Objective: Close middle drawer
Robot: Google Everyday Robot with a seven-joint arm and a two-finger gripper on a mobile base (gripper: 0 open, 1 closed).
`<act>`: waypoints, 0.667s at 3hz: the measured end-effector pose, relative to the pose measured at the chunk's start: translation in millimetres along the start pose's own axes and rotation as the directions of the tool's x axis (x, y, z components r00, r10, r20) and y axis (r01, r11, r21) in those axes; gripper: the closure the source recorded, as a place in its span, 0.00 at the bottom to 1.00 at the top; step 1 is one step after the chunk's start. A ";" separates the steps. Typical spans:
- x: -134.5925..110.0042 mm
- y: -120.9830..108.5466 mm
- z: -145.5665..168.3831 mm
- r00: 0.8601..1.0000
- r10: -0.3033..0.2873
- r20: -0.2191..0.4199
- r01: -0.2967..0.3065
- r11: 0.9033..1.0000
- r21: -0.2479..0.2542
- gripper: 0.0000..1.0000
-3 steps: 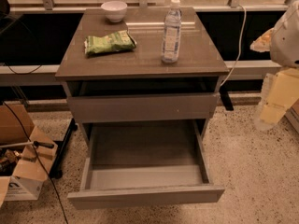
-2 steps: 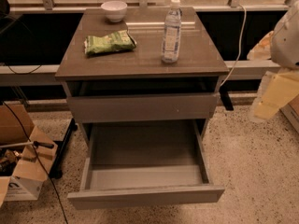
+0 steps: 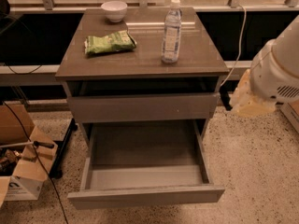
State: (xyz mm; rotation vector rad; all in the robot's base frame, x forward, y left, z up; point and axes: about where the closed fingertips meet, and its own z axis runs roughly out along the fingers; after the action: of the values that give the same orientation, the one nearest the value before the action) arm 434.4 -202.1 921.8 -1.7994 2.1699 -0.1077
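Observation:
The middle drawer [image 3: 145, 196] is pulled far out of the grey-brown cabinet, just under the top front [image 3: 142, 107]. Its paler grey box looks empty. The lowest front is hidden beneath it. My gripper [image 3: 246, 100] is a pale cream shape at the right, below the white arm housing [image 3: 278, 71]. It hangs beside the cabinet's right edge at about the height of the top front, above and to the right of the open drawer and apart from it.
On the cabinet top [image 3: 140, 59] stand a water bottle [image 3: 171, 31], a green snack bag [image 3: 110, 42] and a white bowl [image 3: 114, 10]. Cardboard boxes [image 3: 21, 171] and a black cable lie on the floor at the left. Speckled floor lies to the right.
My gripper and arm have moved left, closer to the cabinet's right side. The drawer has not moved.

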 end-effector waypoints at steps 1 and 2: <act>9.6 17.4 47.6 0.999 -0.032 0.022 0.033 0.998 -0.044 0.92; 9.8 18.2 48.5 0.999 -0.036 0.019 0.037 0.999 -0.039 1.00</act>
State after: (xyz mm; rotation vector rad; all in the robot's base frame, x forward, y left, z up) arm 429.7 -200.9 869.3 -1.8548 2.1414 -0.0566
